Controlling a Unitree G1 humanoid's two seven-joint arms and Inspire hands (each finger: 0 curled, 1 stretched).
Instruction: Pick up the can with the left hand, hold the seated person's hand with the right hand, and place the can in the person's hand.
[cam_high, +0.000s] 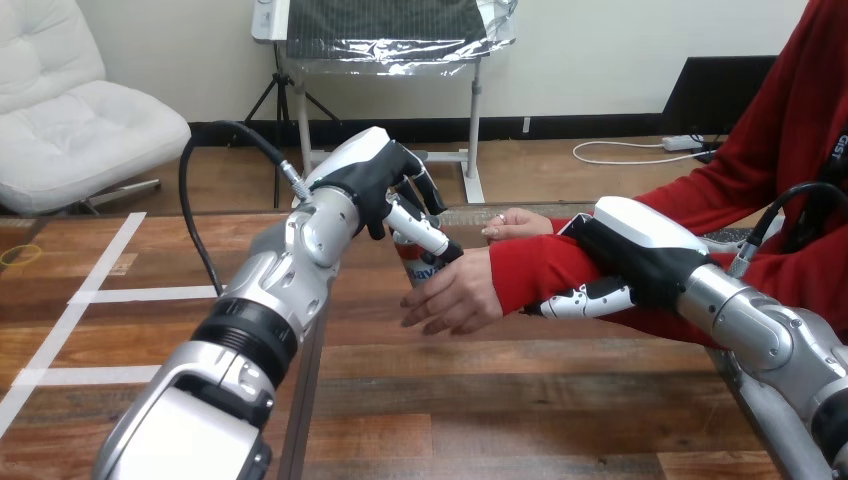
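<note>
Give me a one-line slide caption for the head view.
Robot's left hand holds a can at the person's nearer hand while its right hand clasps the person's forearm.

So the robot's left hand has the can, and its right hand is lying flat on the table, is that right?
Not quite. In the head view the right hand is on the person's red-sleeved forearm, fingers curled round it. The left hand does hold the can.

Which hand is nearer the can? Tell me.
Left. The left hand has its fingers curled round the can; the right hand grips the person's forearm, apart from it.
</note>
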